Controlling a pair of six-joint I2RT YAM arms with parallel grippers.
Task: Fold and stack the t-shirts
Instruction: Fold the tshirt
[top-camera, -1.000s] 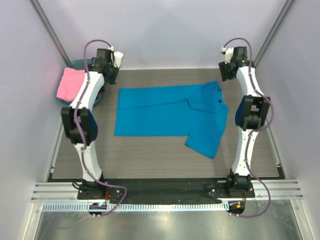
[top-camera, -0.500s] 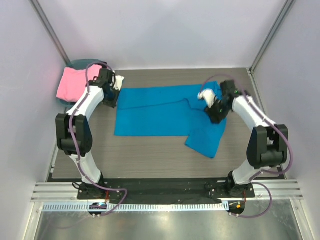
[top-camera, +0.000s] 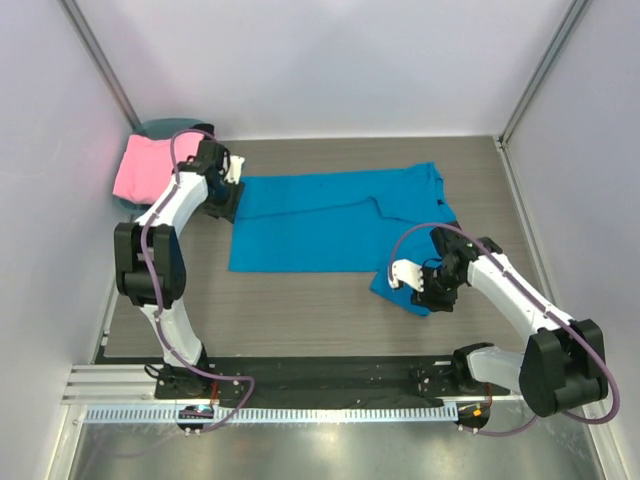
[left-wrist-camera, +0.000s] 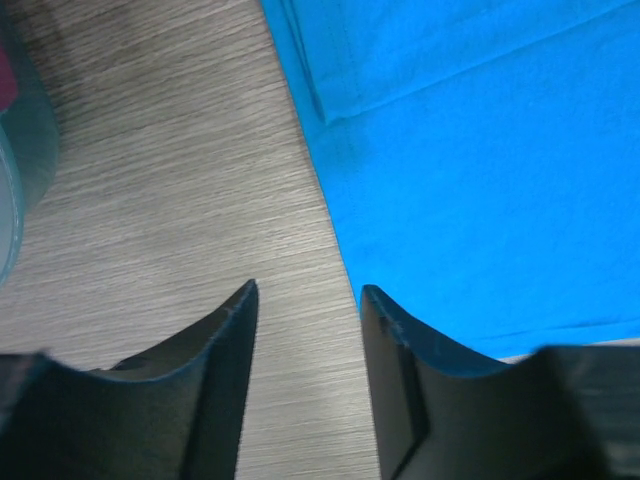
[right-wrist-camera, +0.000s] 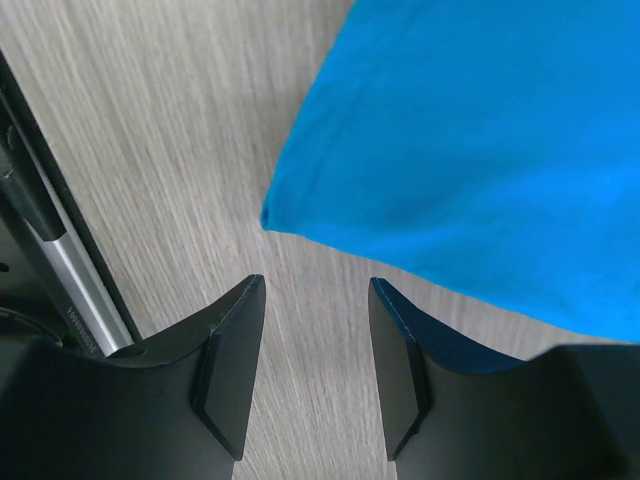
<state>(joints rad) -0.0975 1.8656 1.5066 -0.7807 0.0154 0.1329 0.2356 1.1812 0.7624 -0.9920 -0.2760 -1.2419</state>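
Tabletop (top-camera: 300, 300): blue t-shirt (top-camera: 330, 220) lies partly folded, with the pink t-shirt (top-camera: 140, 165) well to its left. Step looks like pre-grasp for a fold. Left tool (left-wrist-camera: 307, 288) released, straddling the blue t-shirt's far-left edge. Right tool (right-wrist-camera: 316, 282) released, just off its near-right corner. Next: descend, pinch both.

The blue t-shirt (top-camera: 320, 225) is smooth matt cloth; the table (top-camera: 300, 300) is matt grey wood with fine grain.

T-shirt (top-camera: 330, 225) partly folded on table (top-camera: 300, 310) centre, second shirt (top-camera: 138, 165) on bin (top-camera: 165, 127) at far-left corner
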